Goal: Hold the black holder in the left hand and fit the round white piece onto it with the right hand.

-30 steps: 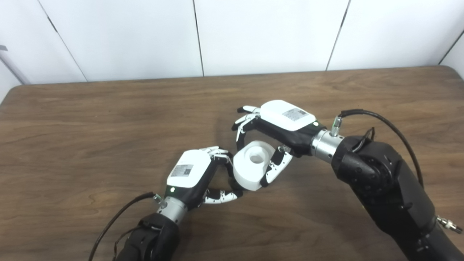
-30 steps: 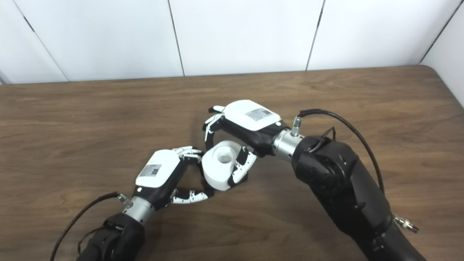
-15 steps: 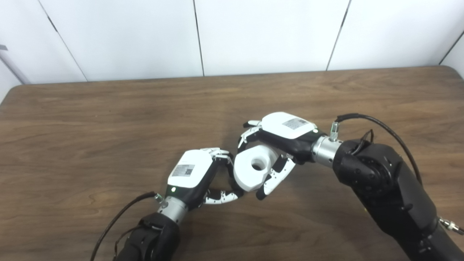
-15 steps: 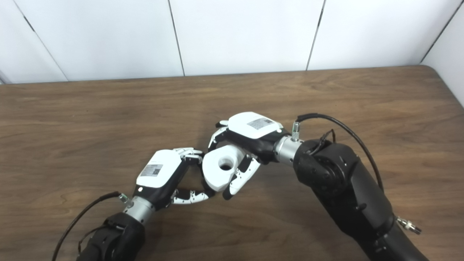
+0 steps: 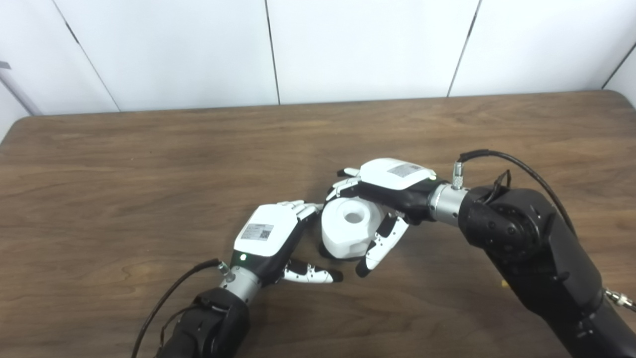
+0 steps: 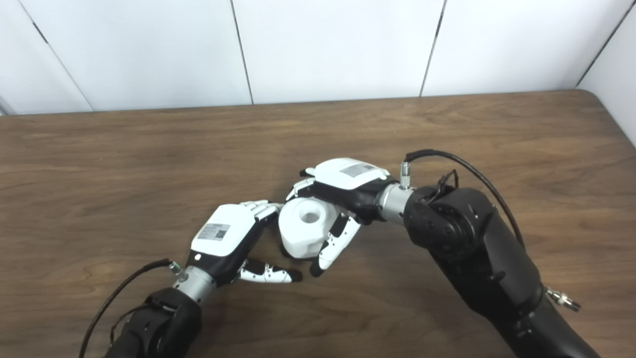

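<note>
While both arms come in low from my edge, I note the left hand (image 5: 271,233) nearest me, fingers spread and loose, gripping nothing I can see; its thumb lies flat along the table (image 5: 124,164). Just right of it and touching its fingertips sits the round white piece (image 5: 348,228), bore pointing up, axis near upright. A dark sliver under its near edge may be the black holder (image 5: 324,252); too hidden to say whether the piece is seated. Right hand (image 5: 385,199) arches over the piece from the far right, fingers around its far side, thumb hanging down the near right, opening to let go of it. My read: the right hand is the better placed to press down. Bare brown wood beyond, then white wall panels (image 5: 357,44).
</note>
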Controlling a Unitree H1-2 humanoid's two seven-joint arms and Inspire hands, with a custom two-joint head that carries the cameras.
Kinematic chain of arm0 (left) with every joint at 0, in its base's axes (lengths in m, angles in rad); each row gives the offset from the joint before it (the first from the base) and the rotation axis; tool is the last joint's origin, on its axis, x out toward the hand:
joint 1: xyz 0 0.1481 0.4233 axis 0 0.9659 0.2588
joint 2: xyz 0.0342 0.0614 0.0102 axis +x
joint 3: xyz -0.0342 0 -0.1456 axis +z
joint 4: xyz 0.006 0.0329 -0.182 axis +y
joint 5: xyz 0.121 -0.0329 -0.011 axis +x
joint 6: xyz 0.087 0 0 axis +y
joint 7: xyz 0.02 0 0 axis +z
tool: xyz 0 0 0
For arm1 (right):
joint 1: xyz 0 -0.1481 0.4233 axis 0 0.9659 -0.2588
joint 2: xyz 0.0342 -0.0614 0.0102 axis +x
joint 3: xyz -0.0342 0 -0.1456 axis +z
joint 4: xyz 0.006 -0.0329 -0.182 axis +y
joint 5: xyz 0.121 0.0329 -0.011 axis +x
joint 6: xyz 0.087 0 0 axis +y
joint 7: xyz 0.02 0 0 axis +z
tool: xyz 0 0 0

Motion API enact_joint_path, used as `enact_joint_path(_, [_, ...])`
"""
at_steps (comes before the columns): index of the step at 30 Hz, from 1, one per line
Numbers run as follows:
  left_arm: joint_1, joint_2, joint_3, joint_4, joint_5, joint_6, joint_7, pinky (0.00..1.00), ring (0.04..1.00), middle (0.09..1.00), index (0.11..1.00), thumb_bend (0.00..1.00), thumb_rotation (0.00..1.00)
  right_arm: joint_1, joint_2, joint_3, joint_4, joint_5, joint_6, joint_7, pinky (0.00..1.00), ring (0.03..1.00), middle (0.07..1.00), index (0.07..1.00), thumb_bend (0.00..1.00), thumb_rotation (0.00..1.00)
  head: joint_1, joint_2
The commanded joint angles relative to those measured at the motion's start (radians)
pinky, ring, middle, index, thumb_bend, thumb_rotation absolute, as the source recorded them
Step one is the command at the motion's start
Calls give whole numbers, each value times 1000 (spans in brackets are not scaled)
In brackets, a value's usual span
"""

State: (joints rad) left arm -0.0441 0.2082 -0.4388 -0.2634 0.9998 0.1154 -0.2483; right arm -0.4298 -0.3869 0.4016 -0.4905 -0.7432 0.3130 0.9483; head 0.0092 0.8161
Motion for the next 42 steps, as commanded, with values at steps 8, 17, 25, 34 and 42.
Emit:
enact_joint_path(8, [15,-1,3,13,-2,40,-65,839,876,865,890,955,487,-52,-5,-8,-28,-4,5,-6,861,1000,916,819,1000,467,0,-5])
enact_joint_path(17, [9,4,36,-15,-52,38,-83,816,877,871,917,958,540,-72,-9,-26,-28,1,9,-11,845,1000,936,863,1000,501,3,-17])
enact_joint_path(25, [7,13,123,-41,-176,13,-39,757,851,860,935,963,520,-108,-20,-54,-54,17,59,7,852,1000,962,919,1000,548,8,-23])
enact_joint_path(34, [-3,52,209,-148,-278,80,-121,704,864,893,965,1000,558,-131,-43,-96,-61,59,92,3,854,1000,974,930,1000,551,14,-30])
enact_joint_path(42, [-30,164,231,-256,-359,233,-335,747,899,919,986,1000,516,-124,-100,-128,-80,91,128,17,873,1000,980,947,1000,608,14,-37])
